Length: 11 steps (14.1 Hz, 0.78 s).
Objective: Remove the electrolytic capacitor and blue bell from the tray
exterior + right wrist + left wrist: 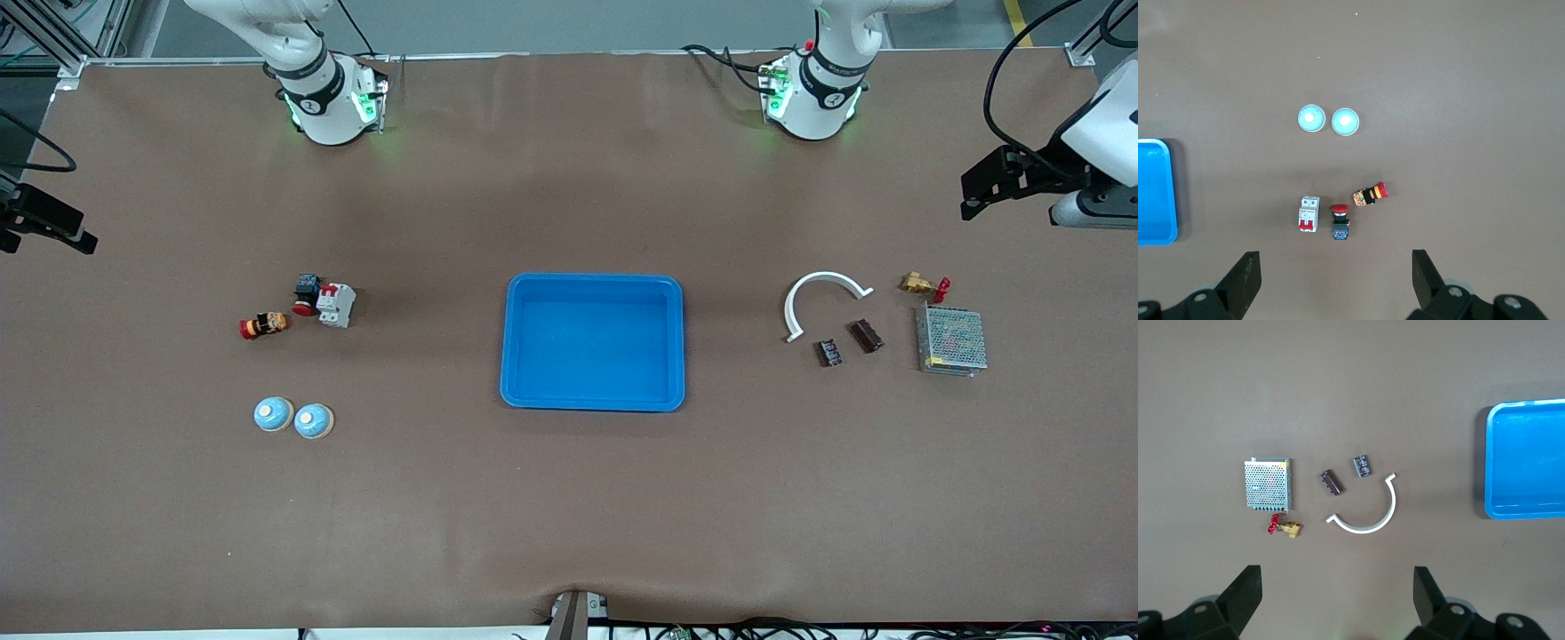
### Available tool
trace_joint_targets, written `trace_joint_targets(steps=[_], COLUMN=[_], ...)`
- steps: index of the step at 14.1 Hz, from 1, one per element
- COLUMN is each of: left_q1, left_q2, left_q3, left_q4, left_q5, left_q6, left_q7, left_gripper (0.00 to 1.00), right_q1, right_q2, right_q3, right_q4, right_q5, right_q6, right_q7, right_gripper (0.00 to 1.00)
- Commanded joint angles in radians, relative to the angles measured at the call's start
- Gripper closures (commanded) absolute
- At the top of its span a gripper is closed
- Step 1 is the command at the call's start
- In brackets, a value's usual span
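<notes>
Two dark brown capacitors lie side by side toward the left arm's end of the table; the left wrist view shows them too. Two pale blue dome bells sit together toward the right arm's end, also seen in the right wrist view. A blue tray stands empty mid-table. My left gripper hangs open and empty high over its end of the table. My right gripper hangs open and empty high over the other end.
Beside the capacitors lie a white curved strip, a brass valve with a red handle and a metal mesh box. Farther from the front camera than the bells are a circuit breaker and two red-capped push buttons.
</notes>
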Motion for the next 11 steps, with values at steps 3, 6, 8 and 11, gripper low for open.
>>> trace_joint_targets(steps=[3,6,8,11], left_q1=[-0.007,-0.002,0.003,0.004], left_q2=[0.019,0.018,0.019,0.018], left_q3=[0.002,-0.001,0.002,0.005], left_q4=[0.015,0.028,0.044,0.045], left_q5=[-0.027,-0.03,-0.032,-0.03], left_q6=[0.0,0.0,-0.002,-0.007], left_q7=[0.005,0.008,0.011,0.011], left_gripper=[0.0,0.0,0.0,0.0], right_q1=[-0.004,-0.009,-0.006,-0.004], right_q2=[-0.023,-0.023,-0.022,-0.022], right_q3=[0.008,0.007,0.007,0.008], right_q4=[-0.015,-0.016,-0.016,-0.016], right_q5=[-0.006,-0.006,-0.006,-0.006], right_q6=[-0.001,-0.001,-0.005,-0.016], right_q7=[0.011,0.011,0.011,0.009], right_gripper=[0.0,0.0,0.0,0.0])
